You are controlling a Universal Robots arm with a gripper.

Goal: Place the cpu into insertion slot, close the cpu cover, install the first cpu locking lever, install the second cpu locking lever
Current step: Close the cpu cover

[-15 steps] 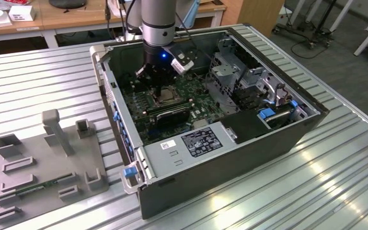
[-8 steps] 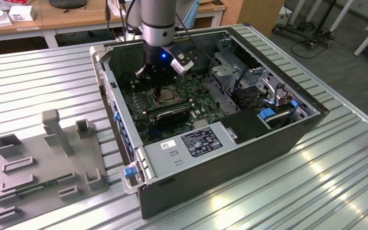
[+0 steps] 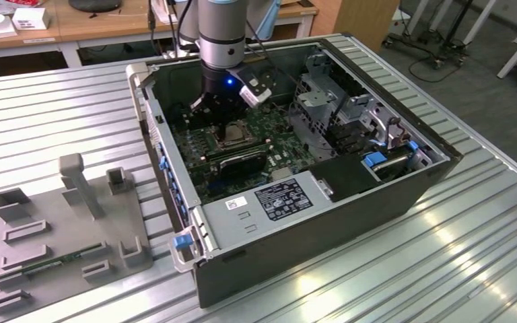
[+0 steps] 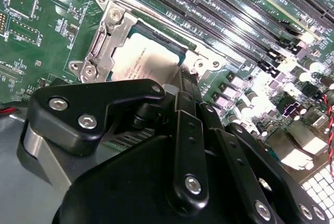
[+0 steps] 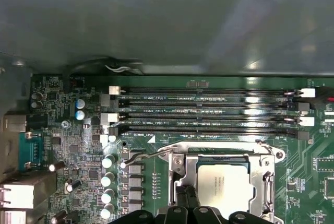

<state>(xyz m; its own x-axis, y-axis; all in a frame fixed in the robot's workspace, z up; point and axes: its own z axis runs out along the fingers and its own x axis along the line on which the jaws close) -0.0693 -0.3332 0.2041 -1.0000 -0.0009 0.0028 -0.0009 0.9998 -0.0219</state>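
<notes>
Where I'm working: inside the open computer case point(image 3: 330, 215), which lies on the slatted metal table point(image 3: 61, 121); my arm reaches down onto the green board.
Gripper: the gripper point(image 5: 187, 197) sits low at one edge of the insertion slot point(image 3: 213, 139).
Fingers: in both wrist views they look drawn together with nothing between them, tips right at the socket's metal edge.
Cpu, place: the cpu point(image 5: 222, 182) is seated in the socket.
Cpu, facing: it lies flat with its pale silvery face up. It is square, so I see no real long axis; two of its edges run parallel to the memory slots point(image 5: 209, 112) and the other two run square across them.
Cpu cover: the cpu cover point(image 4: 107, 36) is down flat over the chip's margins, and the chip's middle shows through the cut-out.
Locking lever: a thin wire locking lever point(image 5: 156, 152) runs along the socket side nearest the memory slots, its long axis parallel to them and its bent end reaching past the socket corner. I cannot tell whether it is hooked down.
Off to the side: a grey fixture tray point(image 3: 70, 235) rests on the table on the exterior view's left, well apart from the case.
</notes>
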